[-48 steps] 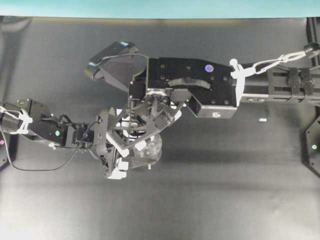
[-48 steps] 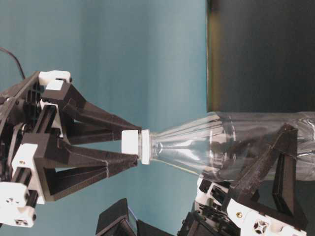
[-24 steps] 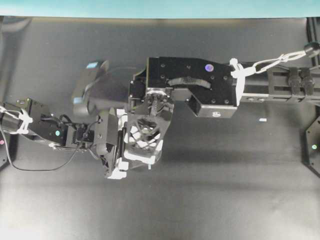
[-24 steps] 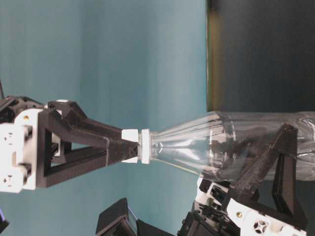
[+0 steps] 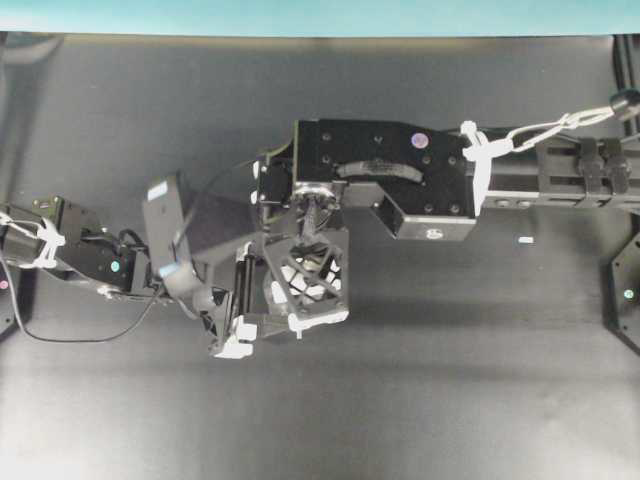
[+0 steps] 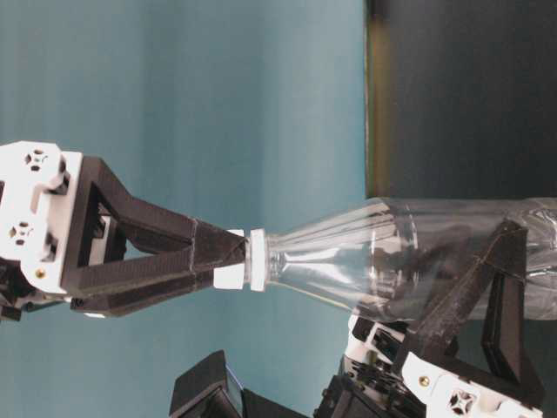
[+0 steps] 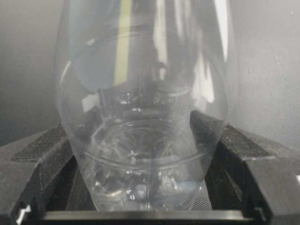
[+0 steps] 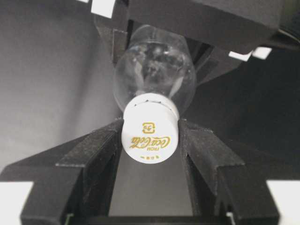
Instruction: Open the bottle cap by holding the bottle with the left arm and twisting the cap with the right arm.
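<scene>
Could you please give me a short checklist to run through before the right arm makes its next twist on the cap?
1. Left claw closed on the bottle: ok; its fingers press both sides of the body in the left wrist view.
2. Right claw closed on the bottle cap: ok; a finger sits tight against each side of the cap.
3. Cap still seated on the neck: ok; in the table-level view it sits close to the neck ring with only a narrow gap showing.
4. Cap centred between the right fingers: ok in the right wrist view.
5. Whether the thread has loosened: cannot tell.
6. Bottle undeformed under the grip: ok; no dent is visible.
</scene>
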Motion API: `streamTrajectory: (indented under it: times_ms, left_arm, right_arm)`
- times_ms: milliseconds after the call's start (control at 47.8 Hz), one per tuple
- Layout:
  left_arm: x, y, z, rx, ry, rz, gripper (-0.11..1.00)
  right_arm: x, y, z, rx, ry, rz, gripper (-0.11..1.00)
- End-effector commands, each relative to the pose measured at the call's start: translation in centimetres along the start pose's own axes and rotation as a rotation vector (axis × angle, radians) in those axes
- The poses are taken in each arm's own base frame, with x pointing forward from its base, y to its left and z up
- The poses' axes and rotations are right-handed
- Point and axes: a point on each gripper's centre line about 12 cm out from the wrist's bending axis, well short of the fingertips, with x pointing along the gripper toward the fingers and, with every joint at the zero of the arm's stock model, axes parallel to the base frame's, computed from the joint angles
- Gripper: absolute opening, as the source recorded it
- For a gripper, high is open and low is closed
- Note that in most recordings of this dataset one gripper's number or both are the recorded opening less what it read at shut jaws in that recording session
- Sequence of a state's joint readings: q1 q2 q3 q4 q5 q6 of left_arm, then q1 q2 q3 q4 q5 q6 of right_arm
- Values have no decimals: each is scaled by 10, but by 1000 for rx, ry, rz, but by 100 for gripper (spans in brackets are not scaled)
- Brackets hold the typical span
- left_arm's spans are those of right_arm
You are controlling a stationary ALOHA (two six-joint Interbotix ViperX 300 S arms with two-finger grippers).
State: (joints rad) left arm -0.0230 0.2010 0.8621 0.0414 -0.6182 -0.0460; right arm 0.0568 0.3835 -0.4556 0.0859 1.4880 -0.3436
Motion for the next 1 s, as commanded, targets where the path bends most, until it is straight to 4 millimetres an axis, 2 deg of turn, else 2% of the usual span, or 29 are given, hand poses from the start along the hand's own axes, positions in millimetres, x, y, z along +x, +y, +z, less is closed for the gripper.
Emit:
streamTrajectory:
  times_ms: [0, 188, 983]
  left_arm:
    - [1, 1, -2, 0, 12, 1, 80]
    - [1, 0, -2, 1, 12, -1, 80]
    - [1, -1, -3, -1, 20, -2, 80]
  right_arm:
    - [0, 3, 0, -56, 2, -3, 38]
    - [0, 4, -2, -104, 5, -2, 38]
    - [-1, 8, -5, -54, 11, 1, 38]
